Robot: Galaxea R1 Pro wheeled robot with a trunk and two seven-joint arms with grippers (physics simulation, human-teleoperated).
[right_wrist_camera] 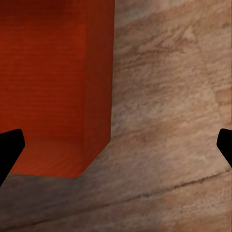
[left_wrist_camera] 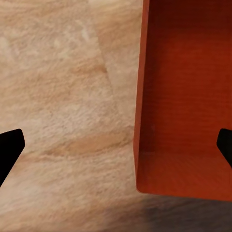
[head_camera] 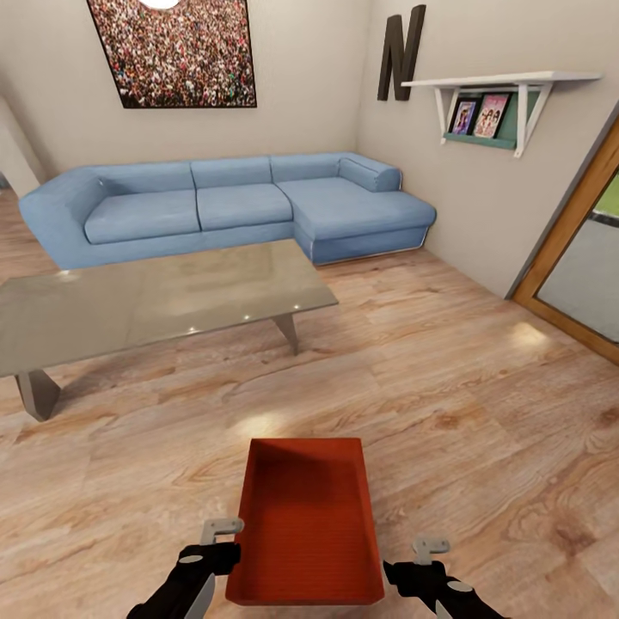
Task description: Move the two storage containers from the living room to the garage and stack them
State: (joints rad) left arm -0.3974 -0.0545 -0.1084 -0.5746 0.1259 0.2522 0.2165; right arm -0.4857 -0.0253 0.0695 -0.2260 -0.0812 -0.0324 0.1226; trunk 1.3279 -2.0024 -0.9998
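- One red-orange storage bin (head_camera: 308, 524) sits open-topped and empty low in front of the robot, over the wood-plank floor (head_camera: 481, 413) of the living room; whether it rests on the planks or is lifted, I cannot tell.
- The left claw (head_camera: 225, 557) is at the bin's near-left wall, its fingers spread wide on either side of that wall in the left wrist view (left_wrist_camera: 183, 96).
- The right claw (head_camera: 413, 574) is just beside the bin's near-right corner, fingers also spread wide, the bin's outer wall (right_wrist_camera: 58, 87) between them.
- Beyond stands a glass coffee table (head_camera: 155, 301).
- Behind it, a blue corner sofa (head_camera: 232, 211) lines the beige wall.
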